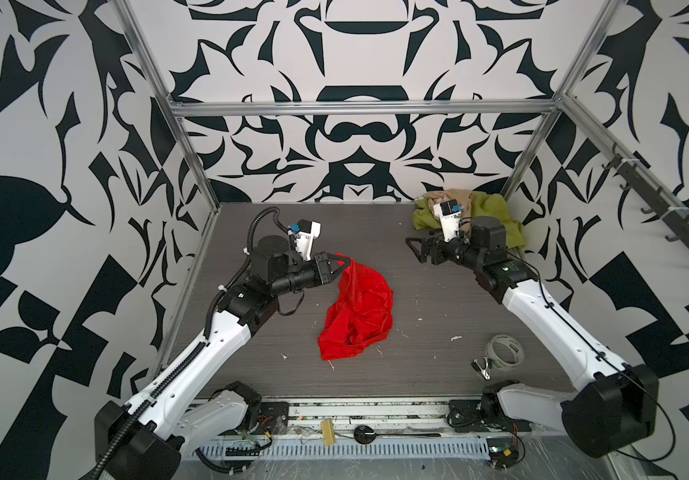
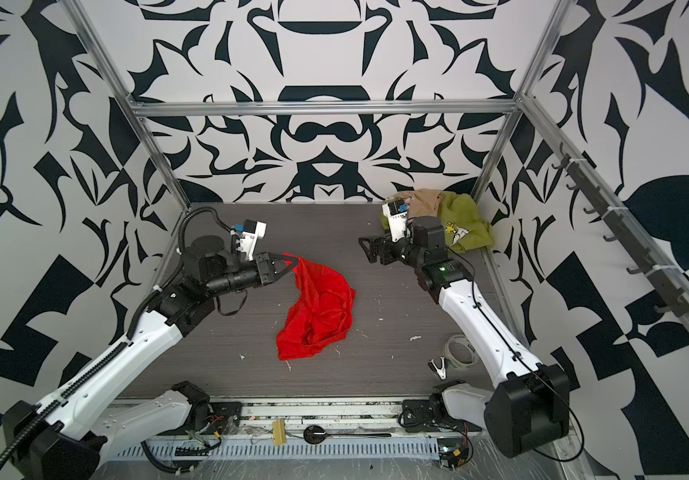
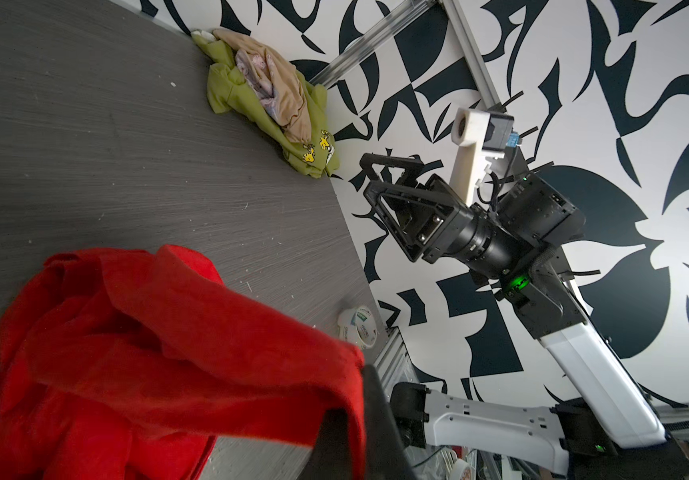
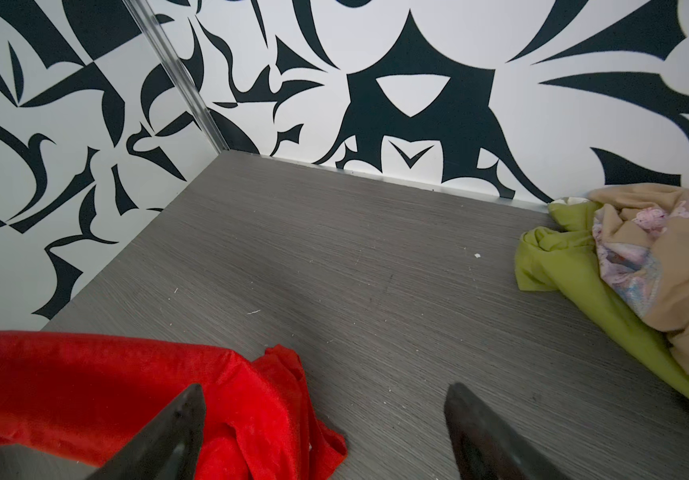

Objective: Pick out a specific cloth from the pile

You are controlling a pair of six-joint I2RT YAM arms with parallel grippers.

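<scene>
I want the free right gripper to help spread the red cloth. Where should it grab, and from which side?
Probably the bunched right edge of the red cloth, approached from the right by the open right gripper. The left gripper pinches the top corner, so that edge rises off the table, facing it.

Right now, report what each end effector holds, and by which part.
Left end effector: shut on the red cloth, pinching its raised edge; the rest drapes to the table. Right end effector: open, empty.
</scene>
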